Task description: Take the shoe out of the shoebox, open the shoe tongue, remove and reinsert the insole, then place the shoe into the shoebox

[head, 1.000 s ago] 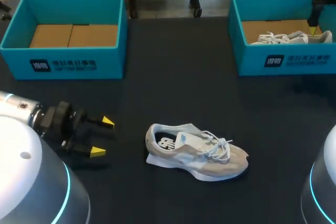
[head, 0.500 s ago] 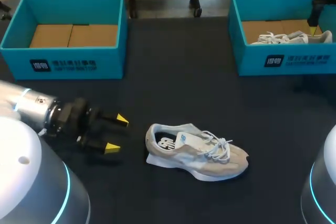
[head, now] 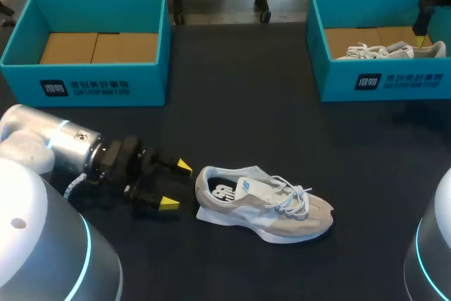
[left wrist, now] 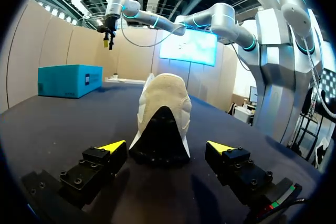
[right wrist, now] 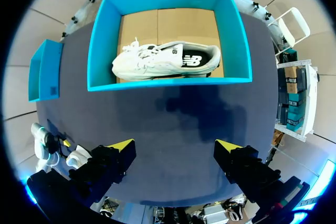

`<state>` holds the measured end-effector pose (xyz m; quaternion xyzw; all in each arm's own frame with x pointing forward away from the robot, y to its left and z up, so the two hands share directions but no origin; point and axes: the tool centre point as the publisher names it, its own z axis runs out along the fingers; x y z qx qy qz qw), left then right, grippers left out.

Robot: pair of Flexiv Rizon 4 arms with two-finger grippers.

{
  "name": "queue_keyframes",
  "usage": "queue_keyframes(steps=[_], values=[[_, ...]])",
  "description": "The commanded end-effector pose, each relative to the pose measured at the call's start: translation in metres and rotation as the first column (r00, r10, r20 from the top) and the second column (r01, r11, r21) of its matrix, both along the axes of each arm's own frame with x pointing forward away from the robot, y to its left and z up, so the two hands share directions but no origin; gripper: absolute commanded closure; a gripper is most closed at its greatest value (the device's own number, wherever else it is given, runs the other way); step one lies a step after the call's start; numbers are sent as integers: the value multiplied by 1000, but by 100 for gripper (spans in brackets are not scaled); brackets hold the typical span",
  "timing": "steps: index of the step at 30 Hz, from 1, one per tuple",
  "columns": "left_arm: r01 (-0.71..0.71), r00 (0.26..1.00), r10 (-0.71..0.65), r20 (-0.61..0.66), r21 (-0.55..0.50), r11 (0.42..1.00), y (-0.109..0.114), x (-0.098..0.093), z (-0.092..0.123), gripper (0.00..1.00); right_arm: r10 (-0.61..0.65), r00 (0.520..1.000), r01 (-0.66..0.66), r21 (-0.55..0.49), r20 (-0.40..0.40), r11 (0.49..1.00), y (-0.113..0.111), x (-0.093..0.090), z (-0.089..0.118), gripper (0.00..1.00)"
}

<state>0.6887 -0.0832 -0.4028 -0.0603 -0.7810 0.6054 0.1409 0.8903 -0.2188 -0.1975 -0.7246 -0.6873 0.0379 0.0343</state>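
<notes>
movement came only from the left arm. over the last second its left gripper [head: 176, 185] slid across the black table [head: 232, 111] toward the heel of the beige suede-and-mesh sneaker with white laces [head: 264, 202], and it ended just short of that heel. its yellow-tipped fingers were spread wide and held nothing. in the left wrist view the heel stood straight ahead of the gap between them, close but touched by neither finger.

the sneaker itself had not shifted. it lay upright on its sole on the table, near the front edge, toe pointing toward the right arm's side, well apart from both boxes. the empty teal cardboard shoebox [head: 84, 88] on the left sat as before, with only its brown floor showing. the second teal cardboard shoebox [head: 384, 84] on the right held a white lace-up sneaker [head: 384, 50] standing upright on its sole.

the right gripper [right wrist: 176, 146] had kept its place high over the table just in front of that right-hand box. its fingers were likewise parted and empty, and from the right wrist view it hung well clear of the white sneaker.

judging from this, the taking-out step looked finished for the beige sneaker, and the tongue and insole work was not yet begun. the left arm's approach seemed aimed at bracing or seizing the heel, which would steady the sneaker for the tongue. a little more travel was probably needed before the fingers could close around the heel.
</notes>
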Motion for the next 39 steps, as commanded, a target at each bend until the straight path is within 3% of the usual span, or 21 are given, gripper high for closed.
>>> queue_keyframes(steps=[1, 39], values=[[18, 1000, -18, 1, -2, 1000, -11, 0, -5, 0, 0, 1000, 0, -1, 1, 1000, 0, -1, 0, 0], [3, 1000, -3, 4, -41, 999, -60, -17, -10, 0, 0, 1000, 0, -1, 1, 1000, 0, -1, 0, 0]])
